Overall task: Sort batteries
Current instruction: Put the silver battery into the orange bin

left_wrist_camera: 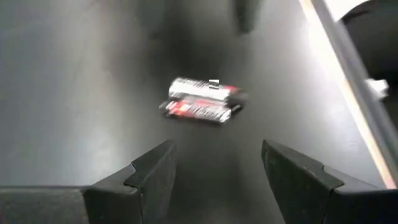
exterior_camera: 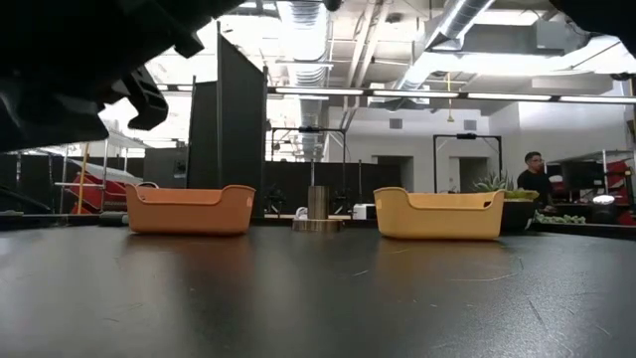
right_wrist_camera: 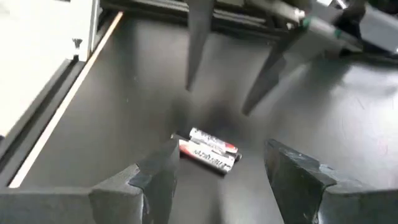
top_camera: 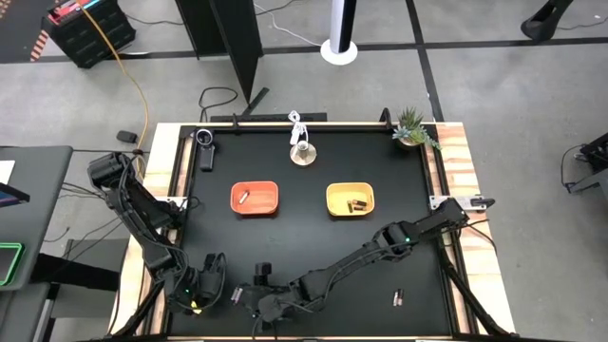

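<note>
Two silvery-white batteries with red labels (left_wrist_camera: 200, 101) (right_wrist_camera: 208, 152) lie side by side on the black table near its near edge. My left gripper (left_wrist_camera: 214, 158) (top_camera: 214, 280) is open and hovers over the table just short of them. My right gripper (right_wrist_camera: 221, 163) (top_camera: 249, 299) is open too and faces the pair from the other side, fingers on either side of them without touching. The orange tray (top_camera: 255, 198) holds one silvery battery. The yellow tray (top_camera: 350, 200) holds dark batteries. Two more batteries lie side by side toward the table's near right corner.
A round metal-and-wood object with a white cable (top_camera: 302, 152) stands behind the trays, a small plant (top_camera: 412, 128) at the far right corner, and a dark device (top_camera: 204, 147) at the far left. Wooden rails edge the table. A person (exterior_camera: 532, 179) stands far off in the room.
</note>
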`<state>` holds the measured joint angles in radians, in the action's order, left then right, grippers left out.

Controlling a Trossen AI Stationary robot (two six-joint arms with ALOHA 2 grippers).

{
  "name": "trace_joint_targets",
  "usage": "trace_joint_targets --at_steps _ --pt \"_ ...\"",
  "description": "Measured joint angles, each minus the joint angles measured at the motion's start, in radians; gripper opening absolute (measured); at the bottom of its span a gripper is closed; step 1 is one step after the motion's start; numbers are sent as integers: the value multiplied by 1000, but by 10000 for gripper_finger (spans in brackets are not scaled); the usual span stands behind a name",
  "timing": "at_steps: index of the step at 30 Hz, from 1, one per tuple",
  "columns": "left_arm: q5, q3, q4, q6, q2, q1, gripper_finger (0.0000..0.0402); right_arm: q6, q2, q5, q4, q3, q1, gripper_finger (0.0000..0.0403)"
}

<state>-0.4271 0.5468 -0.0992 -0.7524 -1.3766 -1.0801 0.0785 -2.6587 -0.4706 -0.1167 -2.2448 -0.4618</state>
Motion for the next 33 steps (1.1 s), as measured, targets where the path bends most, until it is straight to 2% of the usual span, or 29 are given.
trace_joint_targets --at_steps 4,9,14,20,33 --pt "-9 0 74 86 -2 0 231 23 0 0 -23 0 0 248" --pt "-40 0 70 154 -71 0 231 27 0 0 -28 0 0 248" --pt "-93 13 80 156 -98 0 231 30 0 0 -30 1 0 248" --pt "-96 13 76 112 -98 0 231 45 0 0 -36 1 5 248" --pt "-114 13 74 114 -98 13 231 46 0 -1 -53 1 5 248"
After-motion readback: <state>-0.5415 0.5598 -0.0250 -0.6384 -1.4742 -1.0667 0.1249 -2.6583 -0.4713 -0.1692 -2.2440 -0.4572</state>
